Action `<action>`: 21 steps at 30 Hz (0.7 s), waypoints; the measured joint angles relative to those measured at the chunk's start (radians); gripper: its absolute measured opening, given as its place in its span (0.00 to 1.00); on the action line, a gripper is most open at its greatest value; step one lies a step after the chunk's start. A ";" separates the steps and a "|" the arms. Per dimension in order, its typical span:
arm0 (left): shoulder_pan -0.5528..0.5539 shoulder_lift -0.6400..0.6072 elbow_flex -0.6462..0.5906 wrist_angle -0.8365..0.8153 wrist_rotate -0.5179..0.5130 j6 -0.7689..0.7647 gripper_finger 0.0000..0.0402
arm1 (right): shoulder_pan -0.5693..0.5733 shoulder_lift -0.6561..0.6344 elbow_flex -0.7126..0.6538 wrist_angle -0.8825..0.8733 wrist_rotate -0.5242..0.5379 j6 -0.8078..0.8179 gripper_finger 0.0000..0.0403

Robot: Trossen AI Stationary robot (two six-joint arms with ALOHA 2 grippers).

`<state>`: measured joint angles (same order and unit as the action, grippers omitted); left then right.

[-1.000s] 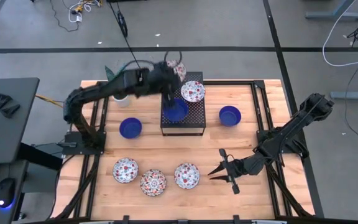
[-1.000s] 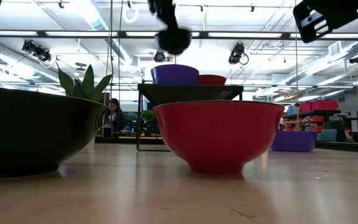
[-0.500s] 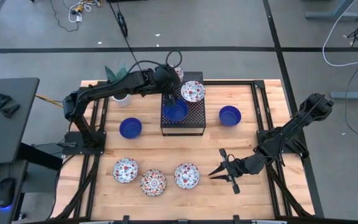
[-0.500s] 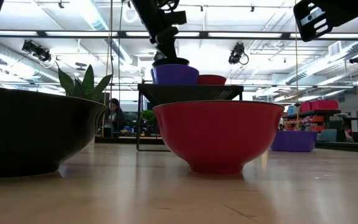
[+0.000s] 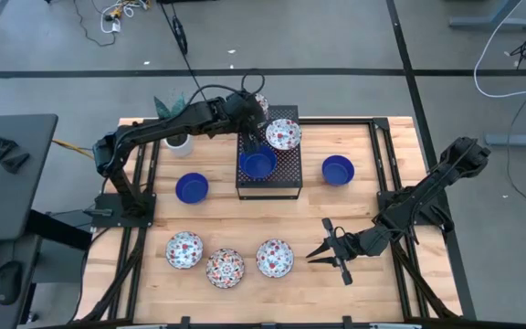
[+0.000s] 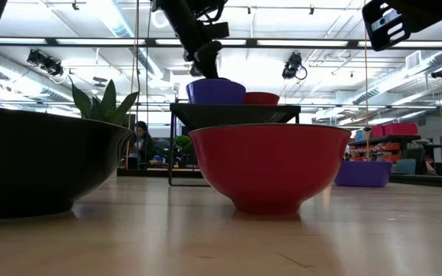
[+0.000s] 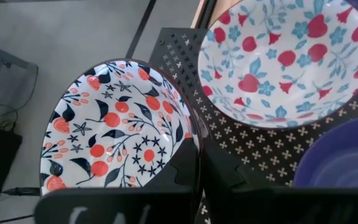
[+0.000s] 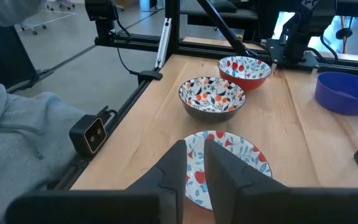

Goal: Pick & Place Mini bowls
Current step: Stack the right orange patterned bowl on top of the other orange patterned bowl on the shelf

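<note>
The left gripper (image 5: 250,108) has come down over the last second and now sits at the black box's (image 5: 286,183) eleven o'clock corner. Its fingers (image 7: 185,180) are closed on the rim of a patterned bowl (image 7: 114,127), held tilted at the box's edge. A blue bowl stays on the box with another flowered bowl (image 5: 283,135) at its one o'clock, so I'd guess this third one is about to join them.

Two more blue bowls (image 5: 191,187) wait on the table at nine and three o'clock of the box, and three patterned ones (image 5: 225,268) at six. The right gripper (image 5: 320,253) idles beside those, fingers nearly shut, holding nothing.
</note>
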<state>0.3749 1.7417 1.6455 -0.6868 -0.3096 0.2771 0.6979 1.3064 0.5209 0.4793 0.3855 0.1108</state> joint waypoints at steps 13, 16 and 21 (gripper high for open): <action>0.015 0.028 0.000 0.008 0.017 -0.005 0.03 | 0.000 0.000 0.000 -0.003 0.000 -0.002 0.14; 0.018 0.028 0.000 0.001 0.015 -0.011 0.03 | 0.000 0.000 0.000 -0.002 0.000 0.000 0.14; 0.024 0.029 0.000 0.001 0.016 -0.030 0.03 | 0.000 0.000 0.000 -0.001 0.000 0.001 0.14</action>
<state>0.3988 1.7702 1.6455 -0.6861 -0.2939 0.2470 0.6976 1.3064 0.5205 0.4783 0.3851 0.1116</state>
